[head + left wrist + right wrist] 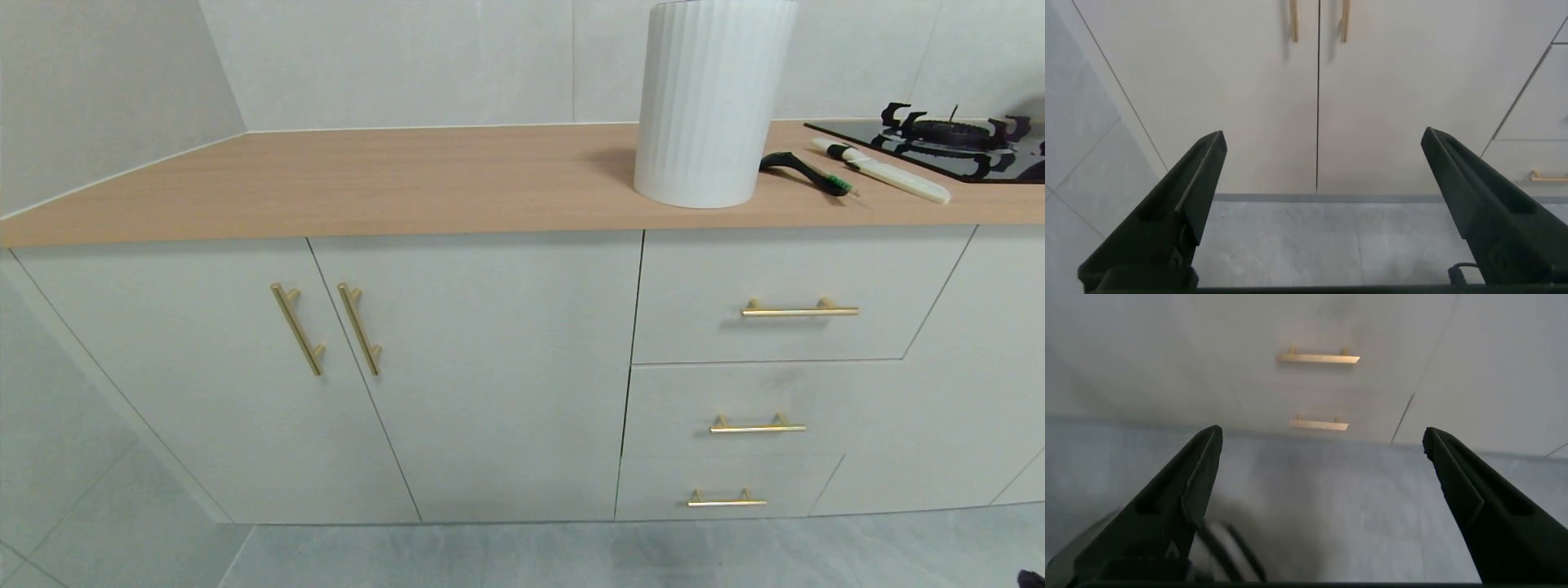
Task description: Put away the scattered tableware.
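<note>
Two pale grey doors and three stacked drawers make up the cabinet front, with gold bar handles upright on the doors and level on the drawers. Over it lies the light-brown wooden countertop, which runs into the tiled corner on the left.

On its right part stands the tall white ribbed cylindrical container, upright near the front edge, its top cut off by the head view. Beyond it, the black glass cooktop carries a black burner grate, and both are cut off at the right.

The slim white knife-like utensil lies flat on the wood just beside the cooktop's near edge. Its long axis slants from back-left to front-right, with a dark band near the far end; which end is the handle is hard to tell. Between it and the container lies the shorter black-handled tool, perhaps a brush or peeler, on much the same slant. Its green-flecked tip points front-right, and its handle end meets the container's outline, so contact there is unclear.

Low down, the left gripper faces the doors, fingers spread wide on nothing. The right gripper faces the lower drawers over grey floor, its fingers equally apart and empty.
</note>
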Controlling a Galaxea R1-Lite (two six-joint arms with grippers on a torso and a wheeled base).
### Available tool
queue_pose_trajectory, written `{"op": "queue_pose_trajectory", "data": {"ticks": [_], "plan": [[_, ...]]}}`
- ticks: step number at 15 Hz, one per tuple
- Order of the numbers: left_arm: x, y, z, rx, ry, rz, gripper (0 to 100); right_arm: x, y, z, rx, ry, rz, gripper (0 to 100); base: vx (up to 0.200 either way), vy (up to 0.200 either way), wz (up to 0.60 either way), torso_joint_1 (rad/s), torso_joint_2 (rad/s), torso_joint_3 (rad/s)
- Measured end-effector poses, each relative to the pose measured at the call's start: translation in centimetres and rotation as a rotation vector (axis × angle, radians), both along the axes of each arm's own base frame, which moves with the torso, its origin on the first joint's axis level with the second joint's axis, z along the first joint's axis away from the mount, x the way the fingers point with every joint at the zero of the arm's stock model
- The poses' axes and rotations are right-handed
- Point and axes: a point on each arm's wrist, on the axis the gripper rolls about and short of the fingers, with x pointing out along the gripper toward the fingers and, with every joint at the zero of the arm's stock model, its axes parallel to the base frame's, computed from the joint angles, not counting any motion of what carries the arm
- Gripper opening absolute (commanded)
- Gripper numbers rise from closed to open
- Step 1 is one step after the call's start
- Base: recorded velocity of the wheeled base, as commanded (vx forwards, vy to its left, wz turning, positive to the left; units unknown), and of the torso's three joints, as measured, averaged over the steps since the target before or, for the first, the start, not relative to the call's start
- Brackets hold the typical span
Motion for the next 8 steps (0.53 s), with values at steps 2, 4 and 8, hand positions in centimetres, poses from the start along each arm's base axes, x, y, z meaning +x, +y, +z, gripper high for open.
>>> {"op": "queue_pose_trajectory", "data": {"ticks": [2, 4, 8], "plan": [[0.0, 0.0, 0.0, 0.0, 0.0, 0.0, 100, 4.2, 0.5, 1.2, -0.007, 0.12, 0.037, 100, 0.0, 0.0, 0.0, 0.0, 0.0, 0.0], [0.0, 0.0, 0.0, 0.0, 0.0, 0.0, 100, 9.2, 1.3, 1.3, -0.012, 0.199, 0.064, 100, 0.0, 0.0, 0.0, 0.0, 0.0, 0.0], [0.0, 0.0, 0.0, 0.0, 0.0, 0.0, 100, 19.0, 3.0, -1.6, -0.022, 0.255, 0.088, 100, 0.0, 0.0, 0.0, 0.0, 0.0, 0.0]]}}
